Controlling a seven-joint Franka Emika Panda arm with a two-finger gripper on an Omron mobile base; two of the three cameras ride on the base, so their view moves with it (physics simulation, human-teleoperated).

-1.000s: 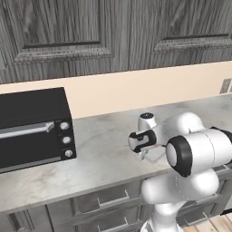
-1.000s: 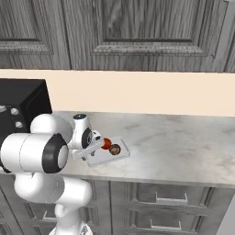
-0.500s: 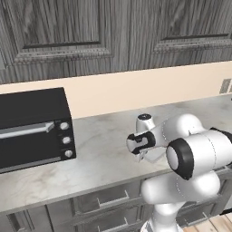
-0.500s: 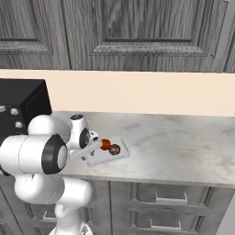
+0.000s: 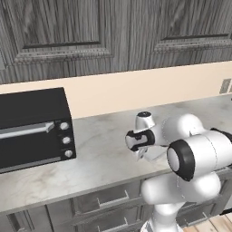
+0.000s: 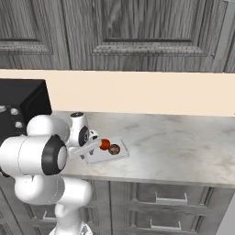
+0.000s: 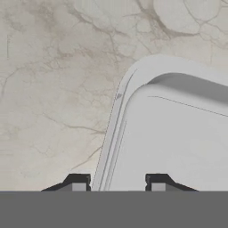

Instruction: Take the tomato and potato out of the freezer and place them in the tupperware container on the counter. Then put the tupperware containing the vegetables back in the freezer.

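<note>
Both claw fingertips straddle the tupperware container rim, narrowly parted, arm bent low over the counter.

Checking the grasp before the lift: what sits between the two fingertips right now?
In the hand view, the rim of the tupperware container runs up between the gripper tips, one tip over the counter, the other over the tray.
</note>
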